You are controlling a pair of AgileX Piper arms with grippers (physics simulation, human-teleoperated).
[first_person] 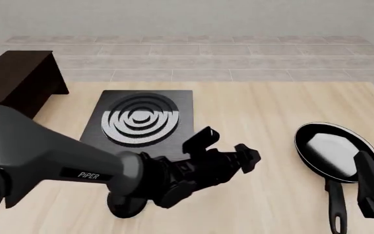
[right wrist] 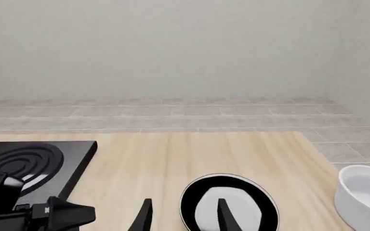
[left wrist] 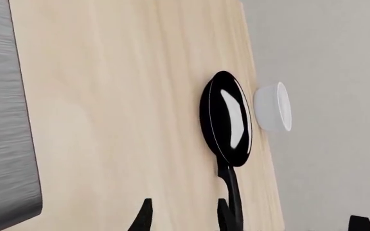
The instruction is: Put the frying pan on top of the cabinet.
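On the worktop's right side the frying pan (first_person: pixel 332 152) lies flat, handle toward the robot, w/ right fingers (right wrist: pixel 183 216) open above it, left fingers (first_person: pixel 225 146) open mid-worktop, cabinet (first_person: pixel 17 78) far left; prob. rigid, glossy-slick, front-heavy, so grip handle near bowl.

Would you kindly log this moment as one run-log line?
phase: approach | frying pan: on table, ungrasped | right gripper: open, beside pan | left gripper: open, mid-table | cabinet: top bare
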